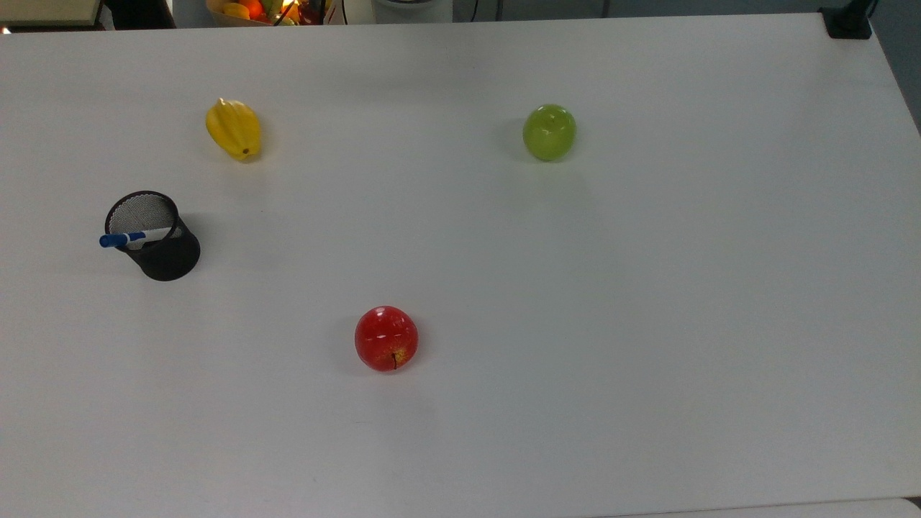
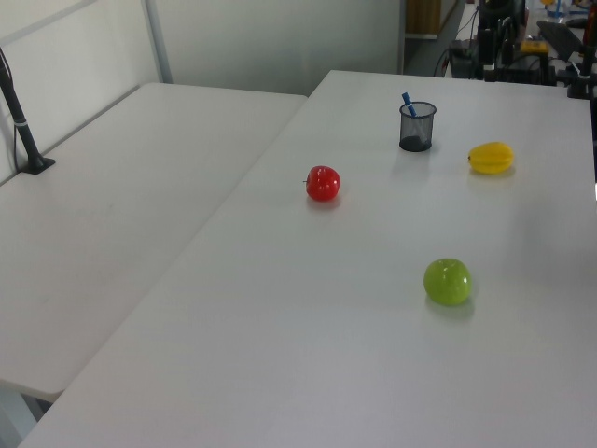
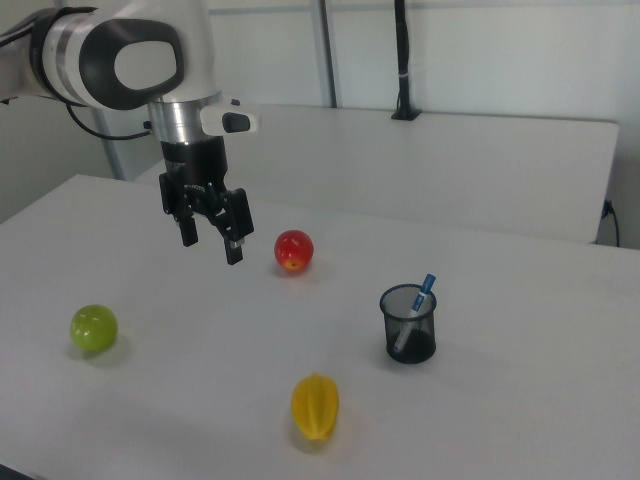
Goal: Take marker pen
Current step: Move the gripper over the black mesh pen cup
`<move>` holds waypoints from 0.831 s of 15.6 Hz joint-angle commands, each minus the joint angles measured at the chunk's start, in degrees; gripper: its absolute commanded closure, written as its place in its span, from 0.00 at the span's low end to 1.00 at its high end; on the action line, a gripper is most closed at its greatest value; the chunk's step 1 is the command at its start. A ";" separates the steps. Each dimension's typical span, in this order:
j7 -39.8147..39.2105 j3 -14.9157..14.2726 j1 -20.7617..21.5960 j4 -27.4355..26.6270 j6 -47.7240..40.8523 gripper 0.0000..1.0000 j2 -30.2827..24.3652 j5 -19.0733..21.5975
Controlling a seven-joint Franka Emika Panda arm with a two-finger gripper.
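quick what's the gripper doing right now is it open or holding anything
Gripper: open, holding nothing, in the air above the white table. The white-barrelled, blue-capped marker pen stands in the black mesh cup, untouched.

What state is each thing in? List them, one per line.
marker pen: standing tilted in the cup, blue cap sticking out over the rim
mesh pen cup: upright on the table, holding the pen
red apple: resting on the table, untouched
green apple: resting on the table, untouched
yellow starfruit: lying on its side
hand: open, empty, above the table
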 commanded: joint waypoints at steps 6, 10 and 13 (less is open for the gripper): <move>-1.30 -0.94 -2.10 -1.63 5.55 0.00 0.18 1.56; -1.39 -0.94 -6.22 -0.23 11.71 0.00 3.17 3.32; -1.39 -0.94 -10.01 0.39 16.72 0.00 5.63 3.41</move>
